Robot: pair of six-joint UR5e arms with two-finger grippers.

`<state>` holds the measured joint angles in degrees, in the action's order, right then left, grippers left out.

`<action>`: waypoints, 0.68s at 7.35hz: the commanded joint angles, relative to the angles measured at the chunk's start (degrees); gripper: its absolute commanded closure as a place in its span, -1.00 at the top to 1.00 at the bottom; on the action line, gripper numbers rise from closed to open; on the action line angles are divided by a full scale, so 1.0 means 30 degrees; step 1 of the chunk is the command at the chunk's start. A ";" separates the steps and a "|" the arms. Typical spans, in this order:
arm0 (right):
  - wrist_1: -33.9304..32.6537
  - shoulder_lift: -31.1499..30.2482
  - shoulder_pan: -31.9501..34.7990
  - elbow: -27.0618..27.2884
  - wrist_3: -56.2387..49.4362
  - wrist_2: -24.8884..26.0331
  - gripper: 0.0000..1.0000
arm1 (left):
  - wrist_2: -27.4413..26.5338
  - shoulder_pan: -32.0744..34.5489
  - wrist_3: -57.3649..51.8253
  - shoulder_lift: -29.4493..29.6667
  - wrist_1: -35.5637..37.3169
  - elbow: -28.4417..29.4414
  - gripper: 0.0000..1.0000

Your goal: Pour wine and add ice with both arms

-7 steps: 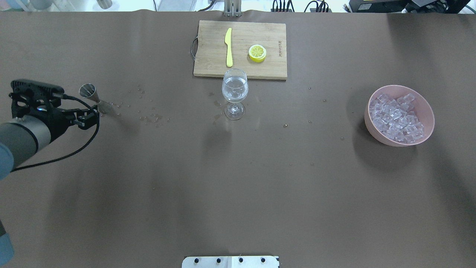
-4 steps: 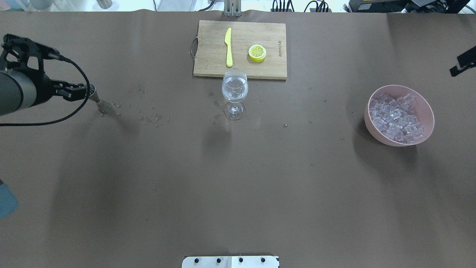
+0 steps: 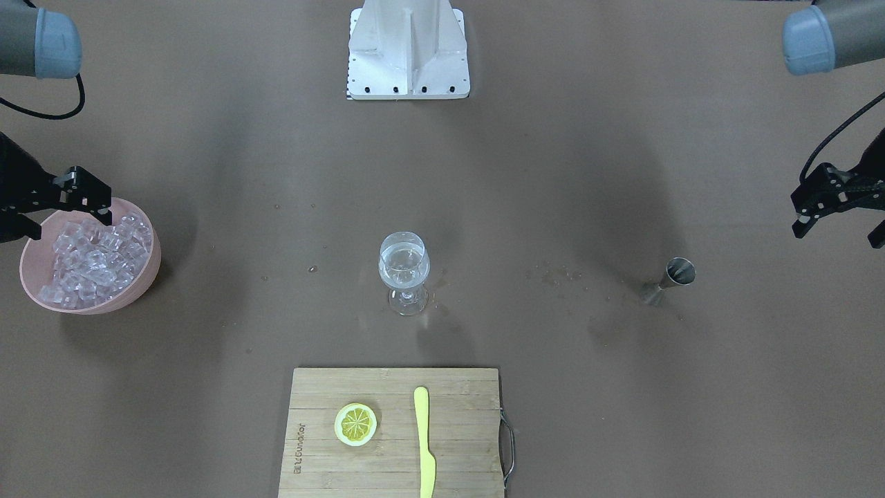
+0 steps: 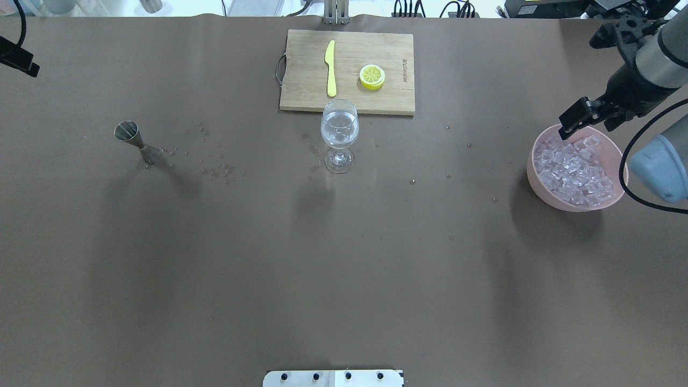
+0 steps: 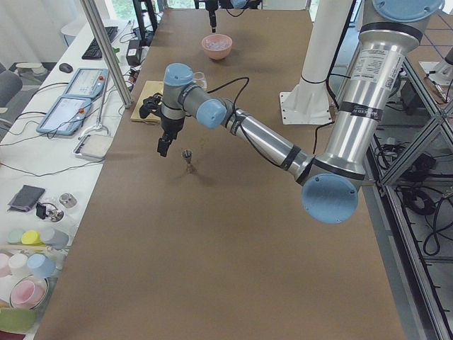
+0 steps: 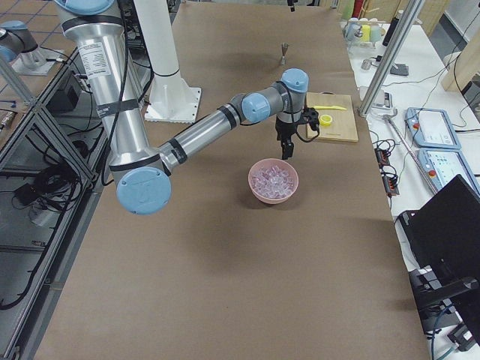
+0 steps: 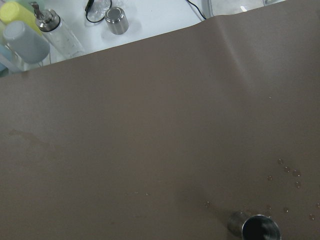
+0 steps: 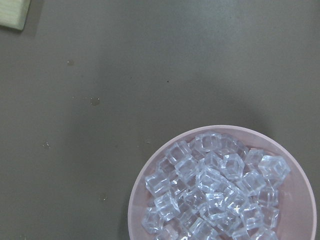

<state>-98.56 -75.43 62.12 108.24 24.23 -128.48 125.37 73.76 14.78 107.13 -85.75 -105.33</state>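
A wine glass with a little clear wine stands at the table's middle; it also shows in the front view. A steel jigger stands alone on the left. My left gripper is open and empty, raised well away from the jigger. A pink bowl on the right holds many clear ice cubes. My right gripper is open and empty, just above the bowl's far rim. The right wrist view looks down on the ice.
A wooden cutting board behind the glass carries a yellow knife and a lemon slice. Water droplets lie beside the jigger. The white stand base is at the robot's side.
My left gripper has let go of the jigger and moved away to the far left edge. My right arm has come in from the right and stands over the ice bowl.
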 commanded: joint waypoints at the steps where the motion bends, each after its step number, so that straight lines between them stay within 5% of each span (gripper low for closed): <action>1: 0.0040 -0.0079 -0.0578 -0.0948 -0.1444 0.1102 1.00 | -0.0126 0.0725 -0.3812 0.2049 0.5313 0.0422 0.96; 5: 0.2463 0.0125 -0.0578 -0.4459 -0.3389 0.1224 1.00 | -0.0249 0.1020 -0.2377 0.2435 0.5263 0.1155 0.96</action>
<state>-94.42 -75.12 60.40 98.63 14.49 -124.85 124.67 76.72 7.24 114.14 -70.08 -102.15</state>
